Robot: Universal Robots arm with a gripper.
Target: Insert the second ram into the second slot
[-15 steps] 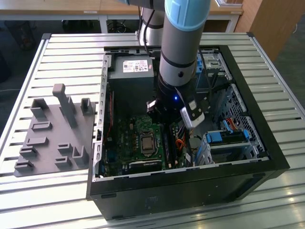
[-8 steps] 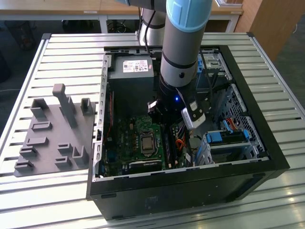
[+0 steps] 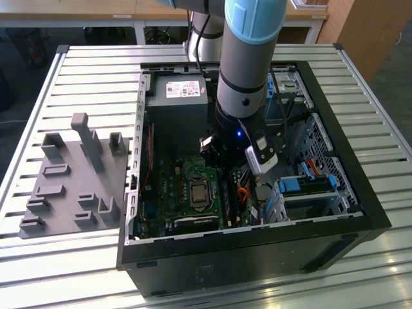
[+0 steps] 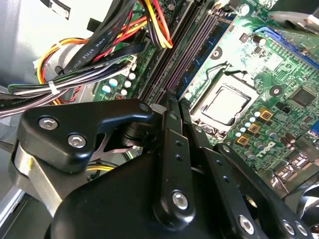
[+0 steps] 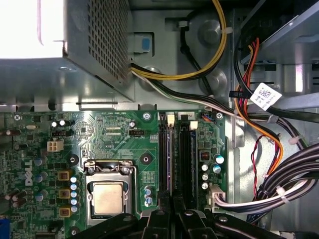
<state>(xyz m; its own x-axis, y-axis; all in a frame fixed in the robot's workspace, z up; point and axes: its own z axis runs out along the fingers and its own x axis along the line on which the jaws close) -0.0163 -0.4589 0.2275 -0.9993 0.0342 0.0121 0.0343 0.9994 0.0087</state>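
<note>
Gripper is inside PC case, over RAM slots beside CPU socket. Fingers look closed together; grip contents can't be determined. Second ram position can't be determined.

Grey fixture tray lies beside the open computer case.

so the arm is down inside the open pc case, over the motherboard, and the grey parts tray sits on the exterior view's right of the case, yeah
Not quite. The grey parts tray sits on the exterior view's left of the PC case, as the exterior view shows. The rest holds: the arm is down inside, over the motherboard.
</note>
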